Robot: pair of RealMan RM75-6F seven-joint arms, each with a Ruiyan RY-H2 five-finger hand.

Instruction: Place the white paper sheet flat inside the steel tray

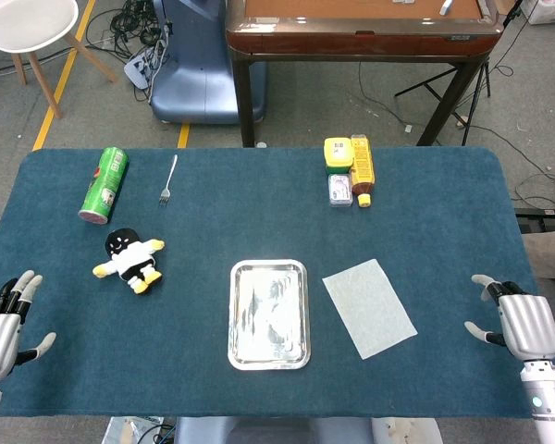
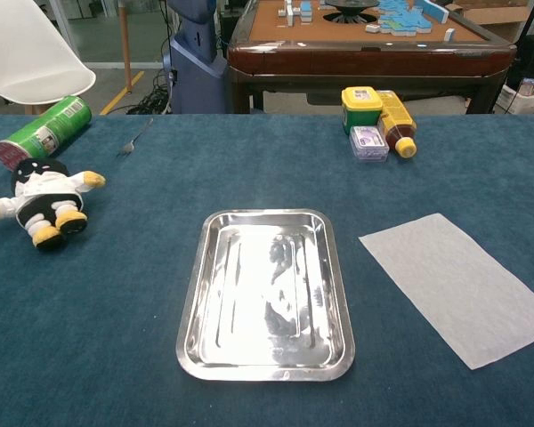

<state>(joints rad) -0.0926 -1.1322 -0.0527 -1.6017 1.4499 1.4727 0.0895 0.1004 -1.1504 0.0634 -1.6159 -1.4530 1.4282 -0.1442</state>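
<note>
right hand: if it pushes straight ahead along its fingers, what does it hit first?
Probably nothing. The right hand sits at the table's right edge with fingers aimed up-left, over bare blue cloth. The paper sheet lies off to its left, outside that line. Depth is uncertain.
</note>
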